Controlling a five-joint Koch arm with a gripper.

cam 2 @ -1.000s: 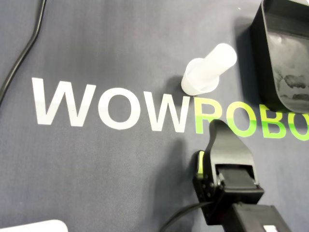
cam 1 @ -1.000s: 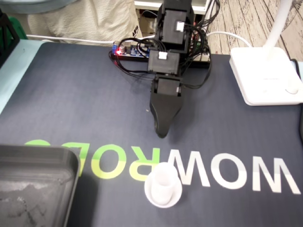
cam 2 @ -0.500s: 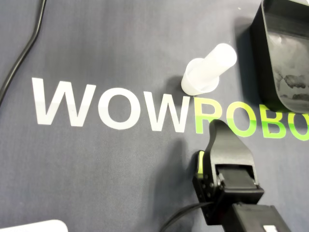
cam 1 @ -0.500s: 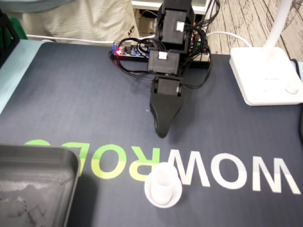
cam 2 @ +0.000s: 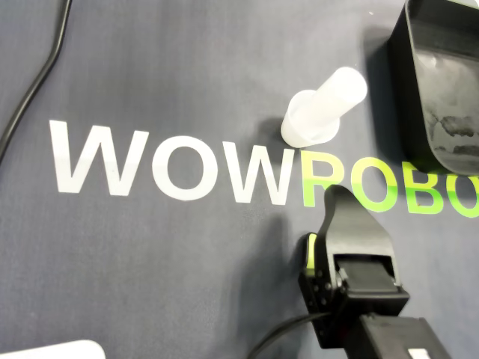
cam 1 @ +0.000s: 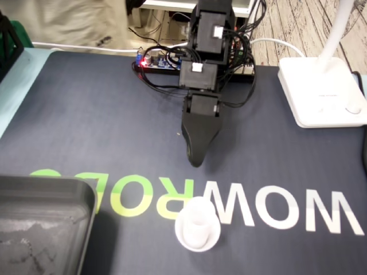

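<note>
Pointing down near the upright white tube [cam 1: 196,224], not touching it, your gripper [cam 1: 196,161] shows one tip only; jaws together or apart, you cannot tell.

The fixed view faces the arm [cam 1: 205,57] from the front, tilted downward. The overhead view looks straight down, much nearer. Both show the gripper [cam 1: 195,161], white cup [cam 1: 196,222] and tray [cam 1: 51,184] corner.

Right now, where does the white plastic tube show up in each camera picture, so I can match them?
Fixed view: the white tube stands at bottom centre, just below the green R.
Overhead view: the white tube is right of centre near the top, just above the green R.
Shared landmark: that green R, printed on the mat.
</note>
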